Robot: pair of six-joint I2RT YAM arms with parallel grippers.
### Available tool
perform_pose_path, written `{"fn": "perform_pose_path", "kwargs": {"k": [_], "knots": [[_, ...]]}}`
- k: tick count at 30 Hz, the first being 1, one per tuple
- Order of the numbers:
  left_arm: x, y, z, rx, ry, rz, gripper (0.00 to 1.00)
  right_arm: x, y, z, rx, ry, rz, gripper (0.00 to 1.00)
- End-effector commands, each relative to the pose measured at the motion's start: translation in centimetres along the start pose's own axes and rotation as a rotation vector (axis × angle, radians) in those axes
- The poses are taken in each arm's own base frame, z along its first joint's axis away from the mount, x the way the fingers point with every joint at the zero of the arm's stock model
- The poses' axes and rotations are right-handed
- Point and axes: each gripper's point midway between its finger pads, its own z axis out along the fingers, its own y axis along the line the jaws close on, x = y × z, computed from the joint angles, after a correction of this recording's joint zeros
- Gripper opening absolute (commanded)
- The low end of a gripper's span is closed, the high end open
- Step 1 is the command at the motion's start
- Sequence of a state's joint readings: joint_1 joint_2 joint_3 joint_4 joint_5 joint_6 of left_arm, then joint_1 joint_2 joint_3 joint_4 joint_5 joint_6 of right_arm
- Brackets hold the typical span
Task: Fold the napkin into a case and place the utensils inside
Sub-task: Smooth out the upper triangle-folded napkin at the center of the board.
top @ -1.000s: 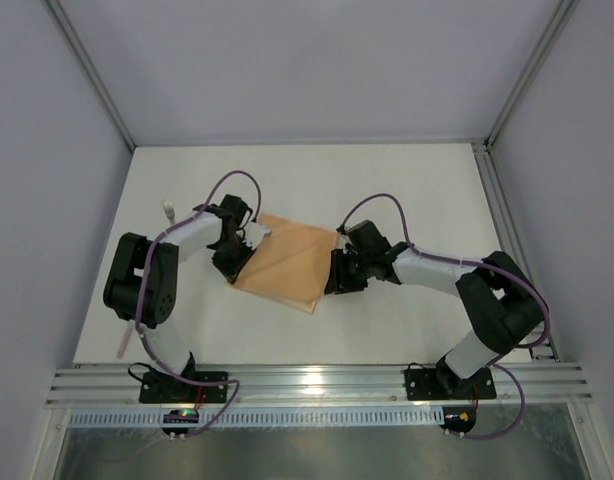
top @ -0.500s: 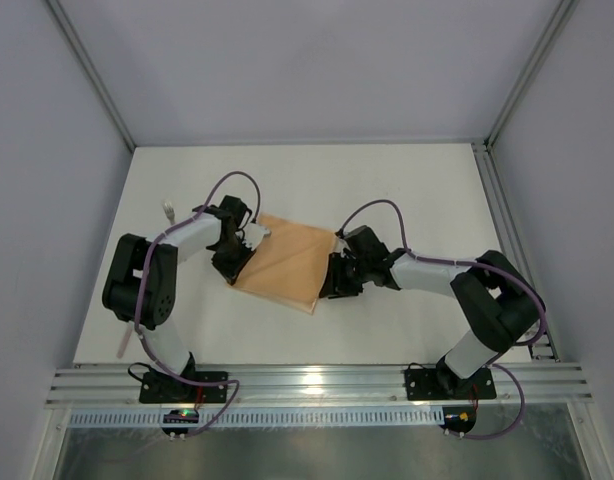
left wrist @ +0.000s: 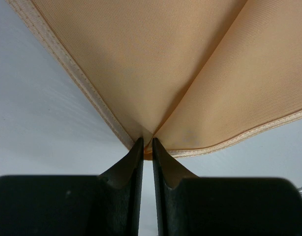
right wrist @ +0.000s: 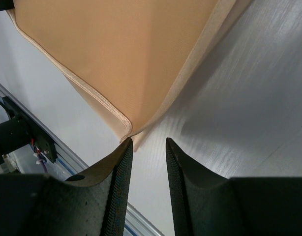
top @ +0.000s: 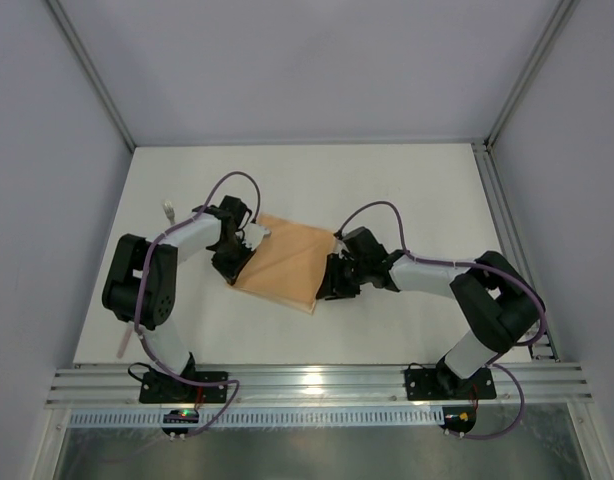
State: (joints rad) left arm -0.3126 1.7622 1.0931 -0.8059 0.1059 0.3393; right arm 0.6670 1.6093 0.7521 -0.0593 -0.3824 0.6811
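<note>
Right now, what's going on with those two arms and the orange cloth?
Both arms are working on the napkin, which lies on the white table. The left gripper is pinched shut on the cloth's edge at its left side. The right gripper sits at a corner on the right side with its jaws open, the corner beside one finger but not clamped. The folding looks unfinished.

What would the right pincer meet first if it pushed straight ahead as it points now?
Probably the napkin: its corner lies just ahead of the right pincer, whose jaws stand open. Height above the table is unclear.
</note>
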Motion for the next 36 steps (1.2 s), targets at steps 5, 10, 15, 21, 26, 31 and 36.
{"fn": "perform_pose_path", "kwargs": {"k": [5,10,15,21,26,31,36], "knots": [[0.2,-0.3,-0.4,0.008,-0.019,-0.003,0.15,-0.8,2.1,-1.2,-0.064,-0.046,-0.005,0.38],[0.2,-0.3,-0.5,0.009,-0.018,-0.006,0.15,-1.3,2.4,-1.5,-0.066,-0.071,-0.007,0.38],[0.3,-0.3,-0.3,0.011,-0.013,-0.005,0.15,-1.1,1.6,-0.6,-0.041,-0.05,0.012,0.38],[0.3,-0.3,-0.4,0.008,-0.015,-0.008,0.14,-0.7,1.3,0.8,-0.033,-0.017,0.02,0.21],[0.4,-0.3,-0.2,0.013,-0.008,-0.009,0.15,-0.5,1.7,1.1,-0.041,-0.001,0.003,0.03],[0.3,-0.3,-0.3,0.013,-0.012,-0.007,0.15,0.0,2.4,0.8,-0.071,0.012,-0.024,0.03],[0.2,0.2,-0.7,0.016,-0.029,-0.03,0.14,0.7,3.6,0.0,-0.121,0.033,-0.078,0.03]]}}
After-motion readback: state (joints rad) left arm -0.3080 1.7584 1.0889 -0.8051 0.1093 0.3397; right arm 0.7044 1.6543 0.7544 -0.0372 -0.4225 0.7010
